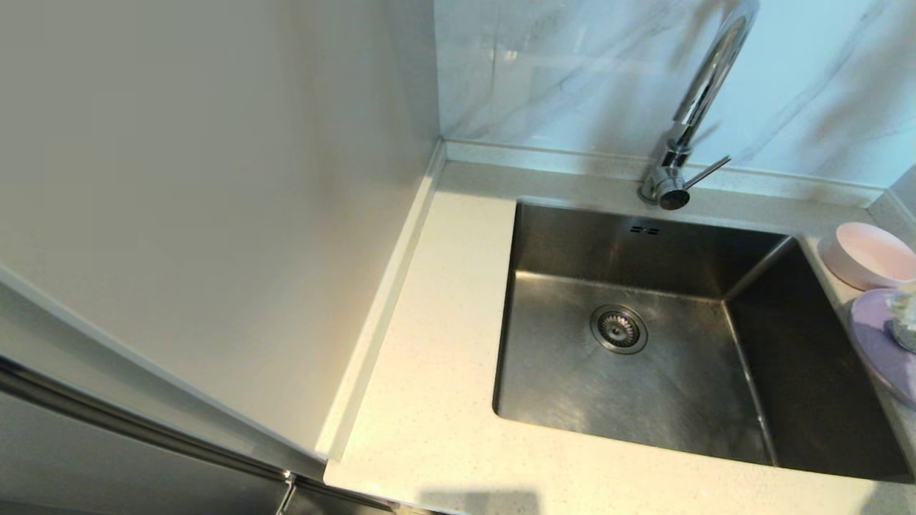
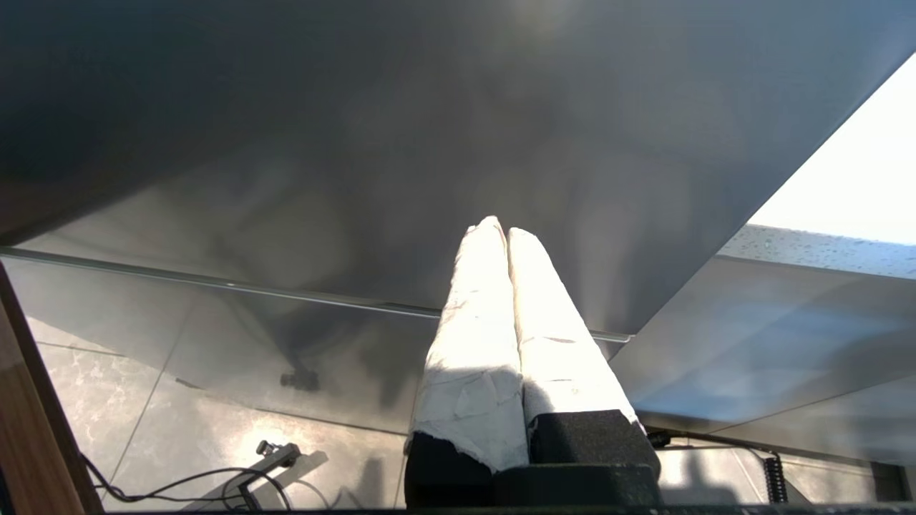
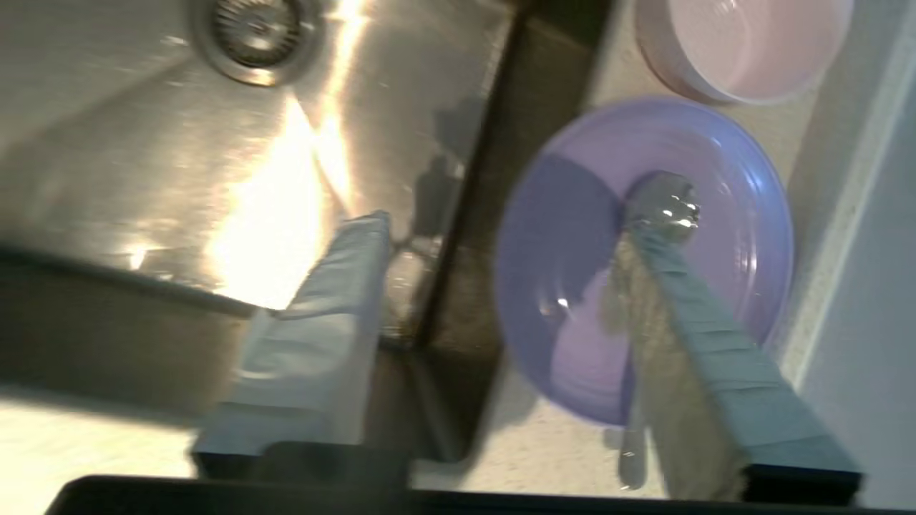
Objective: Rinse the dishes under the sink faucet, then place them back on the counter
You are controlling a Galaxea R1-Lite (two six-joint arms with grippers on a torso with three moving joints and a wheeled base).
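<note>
The lilac plate lies on the counter to the right of the sink, with the pink bowl just behind it. The metal spoon rests on the plate, its handle reaching over the near rim. My right gripper hangs open above the plate's sink-side edge. One finger is over the spoon and the other is over the basin, and nothing is held. The faucet stands behind the sink. My left gripper is shut and empty, low beside a grey cabinet front.
The drain strainer sits in the middle of the bare basin. A tall pale panel walls off the counter's left side. The raised rim and marble backsplash close the back. The plate reaches the head view's right edge.
</note>
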